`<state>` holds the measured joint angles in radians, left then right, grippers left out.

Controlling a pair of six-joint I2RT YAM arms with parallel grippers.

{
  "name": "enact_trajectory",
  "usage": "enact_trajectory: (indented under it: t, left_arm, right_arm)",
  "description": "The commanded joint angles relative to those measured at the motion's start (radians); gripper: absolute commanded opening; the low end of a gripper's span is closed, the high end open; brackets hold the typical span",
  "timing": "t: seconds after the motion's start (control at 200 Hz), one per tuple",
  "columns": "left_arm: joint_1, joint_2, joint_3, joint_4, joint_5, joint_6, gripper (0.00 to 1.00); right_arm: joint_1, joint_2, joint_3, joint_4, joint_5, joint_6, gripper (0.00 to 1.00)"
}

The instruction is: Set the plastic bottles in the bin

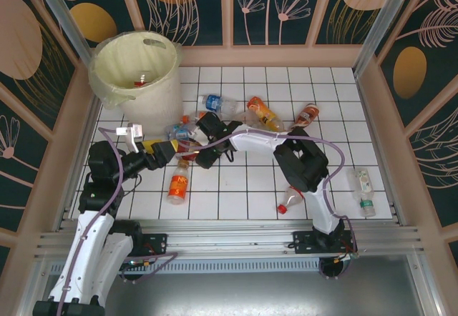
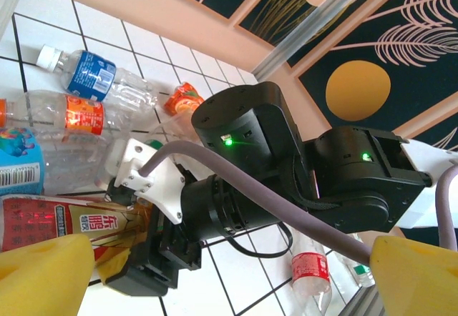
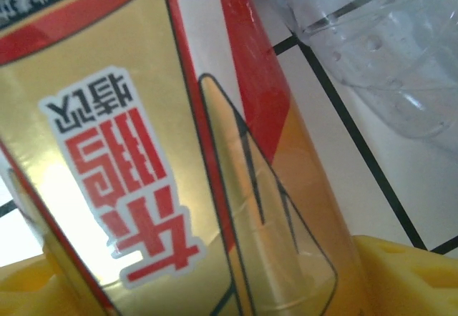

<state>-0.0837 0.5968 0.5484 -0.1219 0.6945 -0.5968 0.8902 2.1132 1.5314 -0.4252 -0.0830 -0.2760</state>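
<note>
Red-gold bottle (image 3: 179, 159) sat between right hand (image 3: 215, 287) pads; whether they were clamped on it I couldn't tell. Left hand (image 2: 229, 280) was spread wide, holding nothing, facing that bottle from the opposite end. Bottle's long axis ran roughly left-right between the hands, low at the tabletop (image 1: 236, 194). Bin (image 1: 154, 94) stood just far-left of both, left arm nearer. Right hand's carry likely led to a handover to the left hand.

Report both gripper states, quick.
Left gripper: open, pads wide apart.
Right gripper: straddling the red-and-gold bottle; whether it is clamped cannot be told.
</note>
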Motion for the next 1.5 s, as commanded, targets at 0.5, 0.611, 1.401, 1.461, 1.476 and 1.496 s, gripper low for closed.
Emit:
enact_trajectory:
  t: [0.5,0.611,1.401,1.461,1.476,1.496]
  left_arm:
    - [0.002,0.008,-0.031,0.065,-0.098,-0.054,0.99]
    - [0.002,0.012,-0.051,0.098,-0.111,-0.077,0.99]
    - [-0.047,0.172,-0.132,0.705,0.151,-0.249,0.99]
    - [-0.071,0.202,-0.119,0.74,0.155,-0.243,0.99]
    - [-0.076,0.213,-0.115,0.75,0.156,-0.242,0.99]
    - [-0.086,0.224,-0.11,0.762,0.155,-0.239,0.99]
  right_arm:
    - [-0.036,-0.143,-0.062,0.081,-0.133,0.065,0.67]
    - [-0.057,-0.193,-0.106,0.126,-0.203,0.107,0.67]
    - [-0.312,-0.548,-0.482,0.675,-0.946,0.758,0.67]
    - [-0.314,-0.569,-0.499,0.719,-0.984,0.803,0.67]
    - [-0.315,-0.574,-0.503,0.731,-0.994,0.814,0.67]
    - [-0.315,-0.581,-0.508,0.745,-1.006,0.83,0.67]
